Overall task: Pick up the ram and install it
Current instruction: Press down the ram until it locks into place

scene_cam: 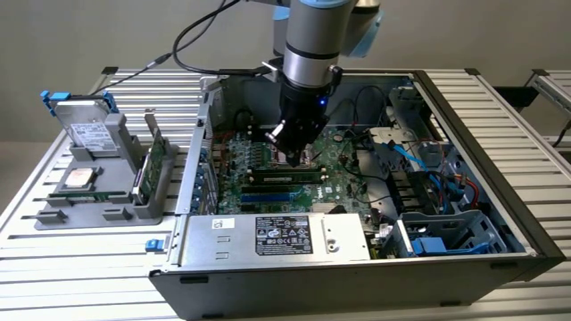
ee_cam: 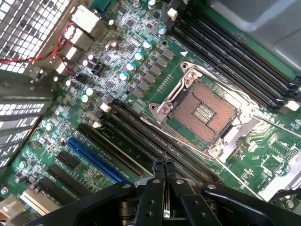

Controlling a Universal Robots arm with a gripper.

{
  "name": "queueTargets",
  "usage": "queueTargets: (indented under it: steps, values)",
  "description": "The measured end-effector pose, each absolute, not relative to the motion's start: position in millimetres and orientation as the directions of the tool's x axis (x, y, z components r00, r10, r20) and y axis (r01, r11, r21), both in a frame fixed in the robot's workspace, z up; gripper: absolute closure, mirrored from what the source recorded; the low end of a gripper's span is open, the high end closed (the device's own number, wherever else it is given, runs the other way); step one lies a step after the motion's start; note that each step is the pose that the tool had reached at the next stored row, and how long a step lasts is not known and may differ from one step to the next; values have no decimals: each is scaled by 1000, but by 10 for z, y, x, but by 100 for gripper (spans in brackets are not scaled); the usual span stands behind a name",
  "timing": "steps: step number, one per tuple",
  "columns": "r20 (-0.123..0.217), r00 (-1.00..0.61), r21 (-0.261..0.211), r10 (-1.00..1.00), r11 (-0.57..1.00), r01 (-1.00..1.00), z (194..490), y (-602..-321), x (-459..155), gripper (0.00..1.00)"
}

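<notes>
Now the gripper (scene_cam: 291, 155) hangs inside the open computer case (scene_cam: 482, 120) just above the motherboard (scene_cam: 267, 150), its fingers (ee_cam: 157, 181) pressed together and holding nothing. The ram (scene_cam: 285, 178) lies seated flat in a slot just in front of the gripper. In the wrist view the empty processor socket (ee_cam: 203, 112) lies beyond the fingertips, between rows of black memory slots (ee_cam: 230, 54).

Open computer case (scene_cam: 464, 134), motherboard (ee_cam: 141, 94), grey holder (scene_cam: 98, 200)
</notes>
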State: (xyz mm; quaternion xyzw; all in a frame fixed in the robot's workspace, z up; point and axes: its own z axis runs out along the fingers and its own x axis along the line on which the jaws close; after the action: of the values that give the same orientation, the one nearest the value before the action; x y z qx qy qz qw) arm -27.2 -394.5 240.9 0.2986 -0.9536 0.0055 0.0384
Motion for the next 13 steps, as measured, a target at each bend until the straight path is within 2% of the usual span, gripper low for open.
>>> queueTargets:
  steps: [13]
  values:
    - [77,-886,12,-458,889,-458,2553,-3945,-275,90]
